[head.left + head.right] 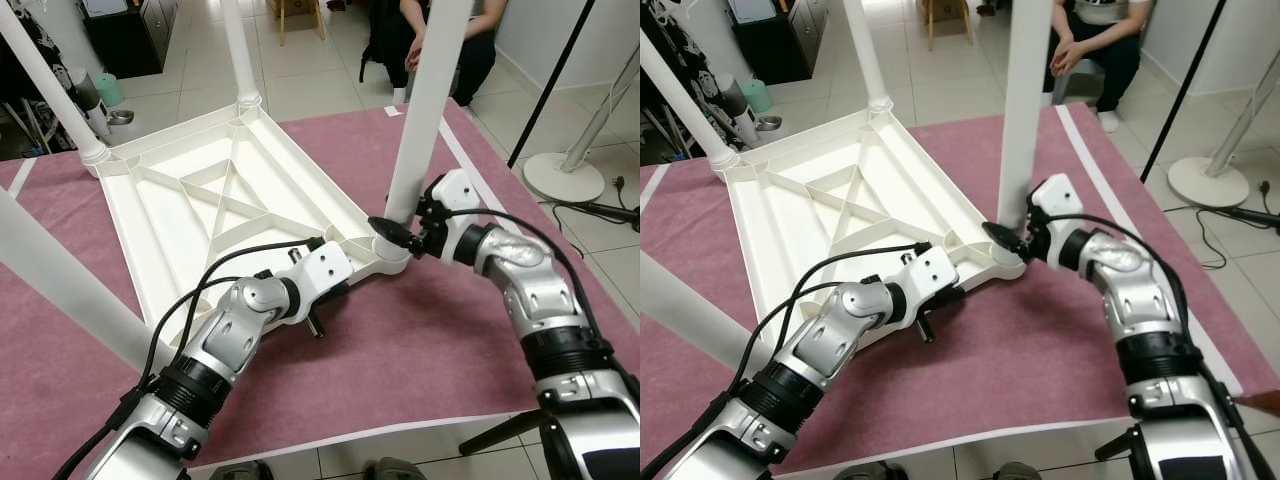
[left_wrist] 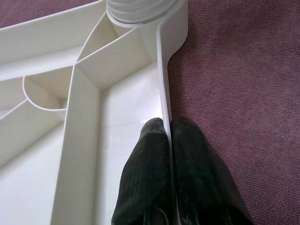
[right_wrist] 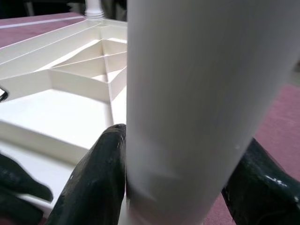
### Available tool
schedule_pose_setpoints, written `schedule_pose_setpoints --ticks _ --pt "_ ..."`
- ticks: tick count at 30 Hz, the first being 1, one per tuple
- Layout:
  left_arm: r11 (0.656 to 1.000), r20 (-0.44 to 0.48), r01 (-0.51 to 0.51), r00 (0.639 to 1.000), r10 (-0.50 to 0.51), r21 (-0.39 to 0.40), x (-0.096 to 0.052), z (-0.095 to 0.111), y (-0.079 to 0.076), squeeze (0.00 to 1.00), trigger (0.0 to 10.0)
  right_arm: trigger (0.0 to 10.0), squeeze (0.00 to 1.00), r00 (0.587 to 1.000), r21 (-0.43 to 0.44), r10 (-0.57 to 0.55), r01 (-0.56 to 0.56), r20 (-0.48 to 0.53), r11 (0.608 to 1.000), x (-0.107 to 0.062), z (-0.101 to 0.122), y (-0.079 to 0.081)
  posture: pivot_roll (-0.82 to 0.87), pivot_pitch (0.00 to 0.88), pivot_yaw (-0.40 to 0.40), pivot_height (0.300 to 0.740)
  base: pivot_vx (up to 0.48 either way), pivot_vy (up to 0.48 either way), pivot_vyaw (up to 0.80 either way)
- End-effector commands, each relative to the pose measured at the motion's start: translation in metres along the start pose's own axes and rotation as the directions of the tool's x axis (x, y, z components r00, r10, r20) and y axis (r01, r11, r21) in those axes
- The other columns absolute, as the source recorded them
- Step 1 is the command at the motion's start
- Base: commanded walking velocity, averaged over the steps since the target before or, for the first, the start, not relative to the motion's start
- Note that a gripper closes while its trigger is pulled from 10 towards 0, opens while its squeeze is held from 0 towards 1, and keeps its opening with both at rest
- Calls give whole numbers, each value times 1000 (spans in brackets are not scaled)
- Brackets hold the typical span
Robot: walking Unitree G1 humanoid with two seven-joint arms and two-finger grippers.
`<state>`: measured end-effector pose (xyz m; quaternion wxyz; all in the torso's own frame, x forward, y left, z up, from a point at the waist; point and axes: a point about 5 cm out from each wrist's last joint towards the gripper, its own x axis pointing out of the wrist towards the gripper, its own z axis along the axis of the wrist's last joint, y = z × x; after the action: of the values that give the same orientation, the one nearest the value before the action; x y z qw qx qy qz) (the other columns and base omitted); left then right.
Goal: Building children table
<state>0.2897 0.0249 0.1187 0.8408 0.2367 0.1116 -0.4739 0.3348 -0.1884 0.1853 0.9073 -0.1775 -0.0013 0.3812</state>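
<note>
Tabletop: I have the white plastic tabletop (image 1: 190,215) lying upside down on the mauve rug (image 1: 420,340), its ribbed underside facing up at me.
Legs: I count 4 white legs standing up from the corners; the near-right leg (image 1: 425,110) is the 1 I am working on, seated in its corner socket (image 1: 392,250).
Right gripper: my right gripper (image 1: 400,232) is at the base of that leg, just above the socket. In the right wrist view its 2 black fingers (image 3: 93,183) sit on either side of the leg (image 3: 197,103), pressed against it, so I read it as clamped on the leg.
Left gripper: my left gripper (image 2: 168,154) is on the near edge of the tabletop, left of the socket. In the left wrist view its fingers are pinched together with the thin rim wall (image 2: 164,89) between them, 1 finger inside the tray-like underside and 1 outside over the rug.
Surroundings: a person (image 1: 1090,50) sits on a stool beyond the rug; a round white stand base (image 1: 563,177) is off to the right.
</note>
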Motion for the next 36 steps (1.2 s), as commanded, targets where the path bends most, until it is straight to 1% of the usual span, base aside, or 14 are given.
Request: schedule_pose_setpoints --ticks 1,2,3,6,7,13,19,21,25,28,30,32,34,36 --pt "1000 -100 -7 995 6 -14 -5 -23 0 0 0 10000 0 1000 -3 11 -12 -8 1000 1 -2 -1 3 0 130 740 0 0 0" --pt "1000 -101 -7 995 6 -14 -5 -23 0 0 0 10000 0 1000 1 11 -10 -7 1000 2 -2 -2 3 0 130 740 0 0 0" --pt "1000 -101 -8 995 6 -14 -5 -23 0 0 0 1216 0 1000 4 8 -8 -5 1000 2 -3 -2 4 0 129 740 0 0 0" --pt "1000 -101 -8 995 6 -14 -5 -23 0 0 0 1216 0 1000 7 7 -7 -3 1000 3 -3 -2 4 0 129 740 0 0 0" --pt "1000 -101 -8 995 7 -14 -5 -23 0 0 0 0 0 1000 18 15 -15 2 1000 3 -4 -1 4 0 129 740 0 0 0" --pt "1000 -102 -8 995 7 -14 -5 -23 0 0 0 0 0 1000 58 -5 5 1 998 5 -12 5 3 0 130 740 0 0 0" --pt "1000 -103 -8 995 6 -16 -5 -23 -1 0 0 0 0 986 95 -160 164 -44 982 9 -26 9 2 0 129 740 0 0 0" --pt "1000 -102 -8 995 6 -17 -4 -23 -1 0 0 0 0 963 112 -258 265 -74 958 13 -34 12 -3 0 129 740 0 0 0" --pt "1000 -102 -7 995 5 -17 -4 -23 -1 0 0 0 0 947 115 -308 317 -93 941 17 -39 18 -6 0 134 740 0 0 0" --pt "1000 -100 -3 995 1 -15 -3 -22 -1 0 0 0 0 873 133 -459 480 -163 867 29 -46 32 -11 0 135 740 0 0 0" --pt "1000 -100 -3 995 1 -15 -3 -22 -1 0 0 0 0 873 133 -459 480 -163 867 29 -46 32 -11 0 135 740 0 0 0" --pt "1000 -97 -1 995 -1 -16 -2 -21 -1 0 0 0 0 789 112 -578 606 -209 788 37 -47 40 -19 0 135 740 0 0 0" --pt "1000 -97 -1 995 -1 -16 -2 -21 -1 0 0 0 0 789 112 -578 606 -209 788 37 -47 40 -19 0 135 740 0 0 0" --pt "1000 -94 2 996 -3 -17 -1 -21 -2 0 0 0 0 693 105 -674 713 -254 694 45 -47 49 -19 0 134 740 0 0 0"
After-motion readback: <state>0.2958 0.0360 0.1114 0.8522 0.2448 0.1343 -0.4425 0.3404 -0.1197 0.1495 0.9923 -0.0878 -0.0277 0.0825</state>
